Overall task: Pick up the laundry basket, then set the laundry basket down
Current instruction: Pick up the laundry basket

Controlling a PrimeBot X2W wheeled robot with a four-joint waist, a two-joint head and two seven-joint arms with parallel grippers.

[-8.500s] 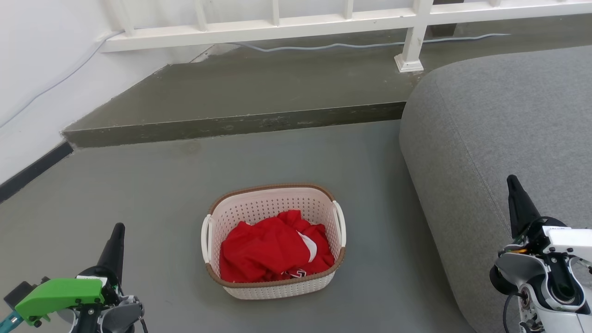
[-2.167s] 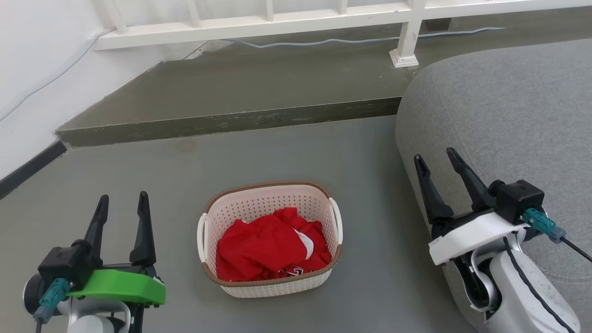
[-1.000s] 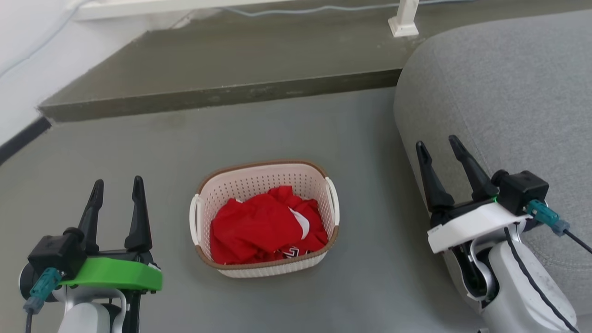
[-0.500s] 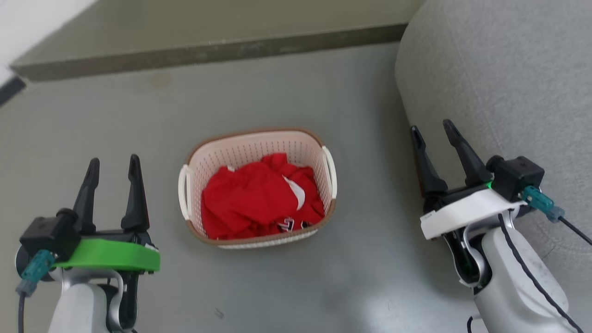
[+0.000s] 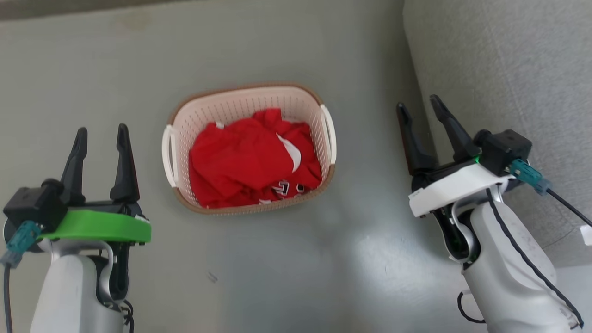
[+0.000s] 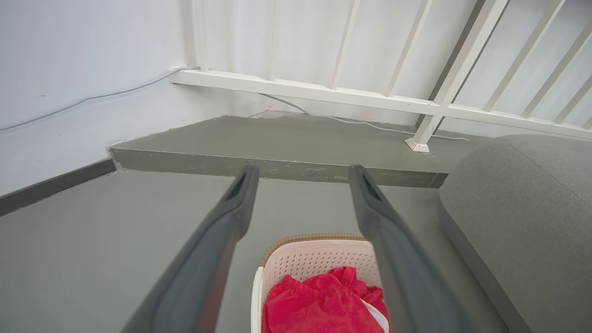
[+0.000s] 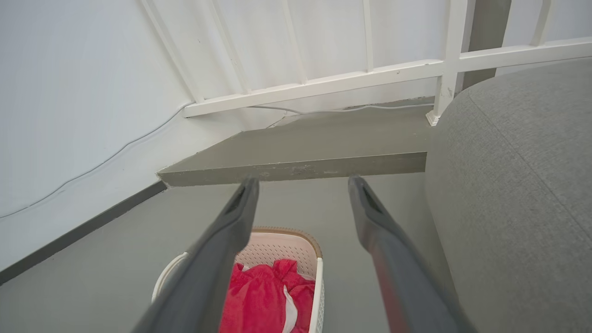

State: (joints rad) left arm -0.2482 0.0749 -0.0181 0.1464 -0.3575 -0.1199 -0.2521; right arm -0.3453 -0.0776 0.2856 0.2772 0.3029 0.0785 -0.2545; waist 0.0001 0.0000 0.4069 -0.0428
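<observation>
The laundry basket (image 5: 323,148) rests on the grey floor, cream-white and perforated with a brown rim and two white side handles, and a red garment (image 5: 249,157) lies crumpled inside. My left gripper (image 5: 101,134) hovers open to the basket's left, a short gap from its handle. On the other side my right gripper (image 5: 418,105) is open too, between the basket and the sofa. The left wrist view shows the basket (image 6: 314,259) low between my open fingers (image 6: 222,231). In the right wrist view the basket (image 7: 286,252) lies at lower left.
A large grey sofa (image 5: 508,64) fills the right side, close behind my right gripper. Ahead, the wrist views show a raised concrete step (image 6: 277,148), a white railing (image 6: 351,95) and a white wall with a cable (image 7: 92,166).
The head camera has tilted steeply down, so the railing and most of the step have left its view. Both grippers have turned to show two spread fingers and now flank the basket, which stays in place.
</observation>
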